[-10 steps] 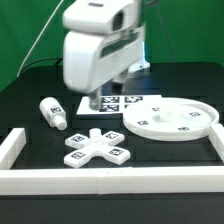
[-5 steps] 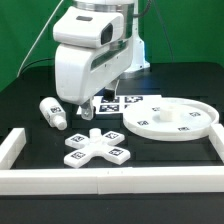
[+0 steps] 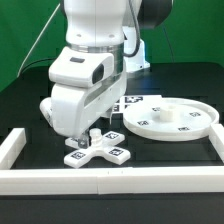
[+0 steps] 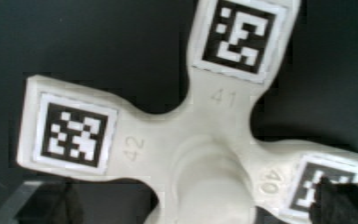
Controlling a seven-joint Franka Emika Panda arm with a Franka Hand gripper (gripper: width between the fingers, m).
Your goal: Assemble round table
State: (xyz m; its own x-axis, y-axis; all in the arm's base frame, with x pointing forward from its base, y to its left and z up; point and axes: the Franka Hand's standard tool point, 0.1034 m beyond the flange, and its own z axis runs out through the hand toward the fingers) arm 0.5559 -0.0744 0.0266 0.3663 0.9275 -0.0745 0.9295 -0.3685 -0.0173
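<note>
Now the fingers [image 3: 91,134] hang apart (spread wide) over the cross-shaped base [image 3: 97,151], between border rail [image 3: 110,180] and round disc [image 3: 170,118].

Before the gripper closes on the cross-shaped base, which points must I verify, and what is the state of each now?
1. Gripper has its jaws open: ok.
2. Gripper hangs over the cross-shaped base: ok.
3. Base lies flat, tags facing up: ok.
4. Round disc is apart from the base: ok.
5. Short leg is out of the way: cannot tell, the robot arm hides it.
6. Gripper is centred on the base: cannot tell.
</note>
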